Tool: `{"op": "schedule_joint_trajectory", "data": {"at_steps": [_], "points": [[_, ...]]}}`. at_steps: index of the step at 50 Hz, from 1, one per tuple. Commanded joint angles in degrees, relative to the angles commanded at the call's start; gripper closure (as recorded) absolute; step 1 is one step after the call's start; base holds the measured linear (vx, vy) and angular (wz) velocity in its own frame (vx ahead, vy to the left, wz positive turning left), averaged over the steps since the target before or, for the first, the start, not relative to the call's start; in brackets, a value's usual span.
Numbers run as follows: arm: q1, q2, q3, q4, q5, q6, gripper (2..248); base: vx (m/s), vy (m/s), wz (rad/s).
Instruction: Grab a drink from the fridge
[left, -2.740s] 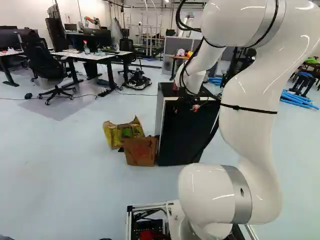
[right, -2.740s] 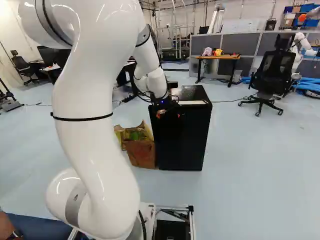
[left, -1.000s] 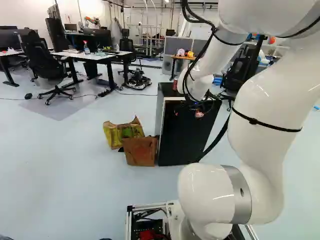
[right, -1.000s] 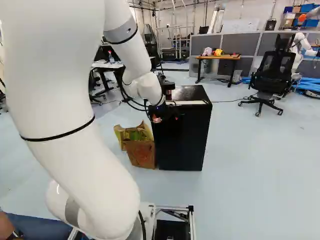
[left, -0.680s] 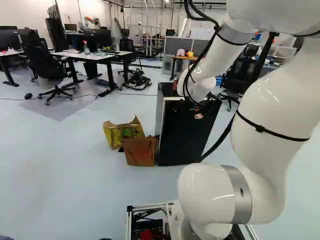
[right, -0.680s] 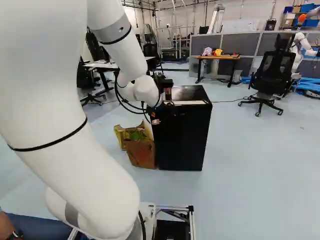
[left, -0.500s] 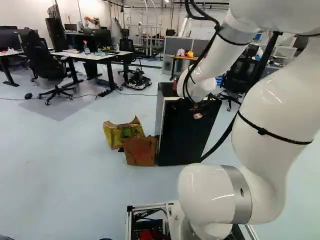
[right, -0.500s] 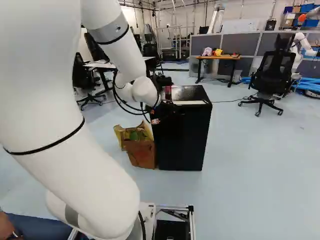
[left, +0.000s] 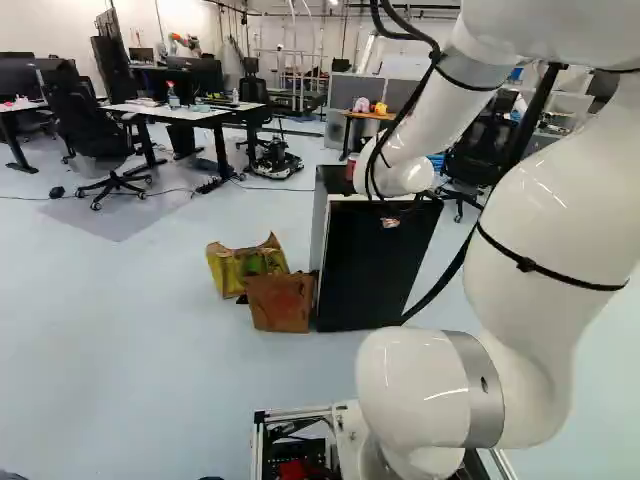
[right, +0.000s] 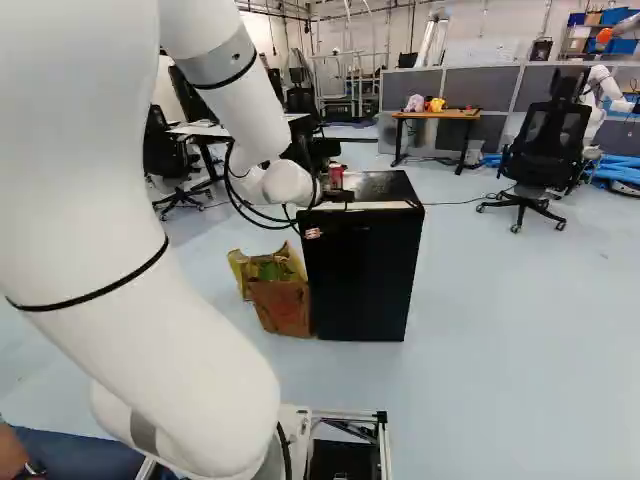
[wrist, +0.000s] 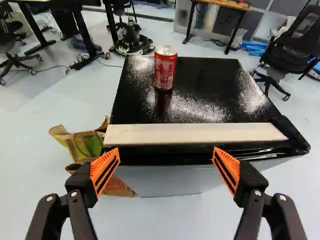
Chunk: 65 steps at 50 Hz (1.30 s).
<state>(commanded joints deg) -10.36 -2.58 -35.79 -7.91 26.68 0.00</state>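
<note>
A red metal drink can (wrist: 164, 68) is seen upright on the top of a glossy black box-shaped fridge (wrist: 215, 90), behind a pale flat strip (wrist: 195, 133) along its front edge, while a black two-fingered gripper with orange pads (wrist: 166, 150) is held wide open and empty near that edge. The can is placed roughly on the gripper's centreline and could be toppled by one finger if aim is not kept; the edge could be struck on too low an approach.
</note>
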Motion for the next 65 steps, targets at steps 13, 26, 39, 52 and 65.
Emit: {"op": "schedule_joint_trajectory", "data": {"at_steps": [13,26,39,52,65], "points": [[0.39,-2.38,-2.50,0.00,4.62,0.00,3,0.000,0.000,0.000],[0.84,-6.09,-6.36,0.00,9.19,0.00,3,0.000,0.000,0.000],[0.69,-11.12,-10.48,0.00,13.33,0.00,3,0.000,0.000,0.000],[0.34,-16.32,-14.79,0.00,16.72,0.00,3,0.000,0.000,0.000],[-0.04,-21.37,-19.17,0.00,18.27,0.00,3,0.000,0.000,0.000]]}}
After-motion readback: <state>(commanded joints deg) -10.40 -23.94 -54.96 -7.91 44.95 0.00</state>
